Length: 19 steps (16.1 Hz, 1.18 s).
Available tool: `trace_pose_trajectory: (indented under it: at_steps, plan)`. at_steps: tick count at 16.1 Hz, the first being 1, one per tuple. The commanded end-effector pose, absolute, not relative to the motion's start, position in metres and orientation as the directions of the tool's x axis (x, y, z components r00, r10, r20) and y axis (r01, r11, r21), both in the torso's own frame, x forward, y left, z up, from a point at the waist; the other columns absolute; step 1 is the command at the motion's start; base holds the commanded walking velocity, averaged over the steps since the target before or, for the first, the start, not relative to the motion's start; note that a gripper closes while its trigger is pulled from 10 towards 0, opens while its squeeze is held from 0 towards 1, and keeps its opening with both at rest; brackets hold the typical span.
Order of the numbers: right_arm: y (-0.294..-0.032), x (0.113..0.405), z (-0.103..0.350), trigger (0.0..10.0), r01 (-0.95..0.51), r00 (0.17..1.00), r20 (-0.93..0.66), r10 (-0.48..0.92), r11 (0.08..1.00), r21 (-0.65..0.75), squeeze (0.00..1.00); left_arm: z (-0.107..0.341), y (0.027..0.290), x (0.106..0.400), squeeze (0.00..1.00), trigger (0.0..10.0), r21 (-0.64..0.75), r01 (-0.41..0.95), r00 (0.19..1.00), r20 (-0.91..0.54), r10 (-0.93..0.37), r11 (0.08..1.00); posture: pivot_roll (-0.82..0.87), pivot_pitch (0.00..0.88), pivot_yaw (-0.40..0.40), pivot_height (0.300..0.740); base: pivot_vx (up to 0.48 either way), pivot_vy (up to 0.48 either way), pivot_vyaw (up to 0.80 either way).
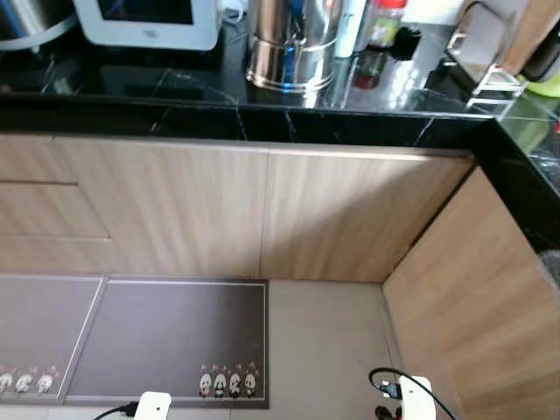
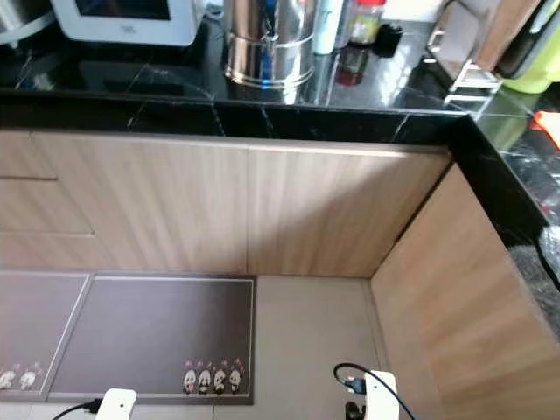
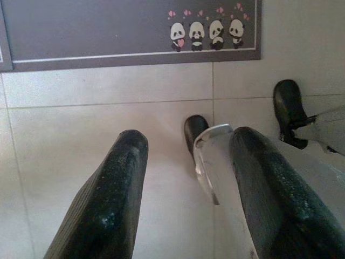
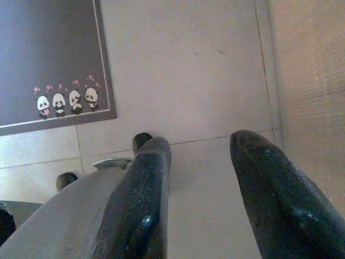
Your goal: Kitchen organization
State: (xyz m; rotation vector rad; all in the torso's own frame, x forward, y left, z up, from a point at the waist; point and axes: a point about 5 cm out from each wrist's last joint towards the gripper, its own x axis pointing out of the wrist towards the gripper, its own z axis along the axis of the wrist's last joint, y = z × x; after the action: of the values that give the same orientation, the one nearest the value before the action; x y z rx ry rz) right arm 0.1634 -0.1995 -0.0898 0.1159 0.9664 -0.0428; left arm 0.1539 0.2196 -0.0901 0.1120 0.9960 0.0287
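Both grippers, left (image 3: 186,183) and right (image 4: 202,183), hang spread and empty above the floor tiles (image 1: 324,341) by the panda mat (image 1: 175,337), seemingly idle, while the kettle (image 1: 290,44) and bottles (image 1: 376,22) to organize wait on the black counter (image 1: 262,118).

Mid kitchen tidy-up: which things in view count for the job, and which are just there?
For the job:
shiny steel kettle
red-capped jar
white wire rack
white appliance

Just there:
grey panda floor mat
wooden cabinet doors
open, idle left gripper and right gripper

Upright steel kettle (image 1: 291,45) on black counter (image 1: 175,83)
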Motion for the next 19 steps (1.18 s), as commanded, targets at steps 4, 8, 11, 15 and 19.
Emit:
trace_pose_trajectory:
  at_steps: [4, 8, 11, 15, 19]
  plan:
    - [-0.2028, 0.1576, -0.0918, 10.0, 0.088, 0.549, -0.836, 0.009, 0.994, 0.068, 0.0, -0.0937, 0.214, 0.1479, 0.0, 10.0, 0.113, 0.059, 0.524, -0.849, 0.066, 0.992, 0.08, 0.079, -0.059, 0.74, 0.0, -0.085, -0.75]
    - [-0.2018, 0.1597, -0.0912, 10.0, 0.08, 0.552, -0.834, 0.011, 0.995, 0.066, 0.0, -0.0939, 0.2134, 0.1477, 0.0, 10.0, 0.113, 0.061, 0.524, -0.849, 0.065, 0.992, 0.08, 0.058, -0.059, 0.74, 0.0, -0.085, -0.75]
    - [-0.2017, 0.1605, -0.0909, 10.0, 0.079, 0.553, -0.833, 0.01, 0.995, 0.064, 0.0, -0.0939, 0.2134, 0.1476, 0.0, 10.0, 0.113, 0.067, 0.525, -0.849, 0.062, 0.991, 0.08, 0.045, -0.057, 0.74, 0.0, 0.0, -0.75]
    - [-0.201, 0.1602, -0.0911, 10.0, 0.075, 0.553, -0.833, 0.01, 0.995, 0.062, 0.0, -0.094, 0.2127, 0.1473, 0.0, 10.0, 0.111, 0.071, 0.528, -0.847, 0.057, 0.991, 0.08, 0.031, -0.056, 0.74, 0.0, 0.0, -0.75]
    - [-0.2001, 0.1607, -0.091, 10.0, 0.071, 0.553, -0.833, 0.014, 0.996, 0.063, 0.0, -0.0944, 0.212, 0.1461, 0.0, 10.0, 0.108, 0.076, 0.529, -0.847, 0.052, 0.991, 0.08, 0.026, -0.059, 0.74, 0.0, 0.0, -0.75]
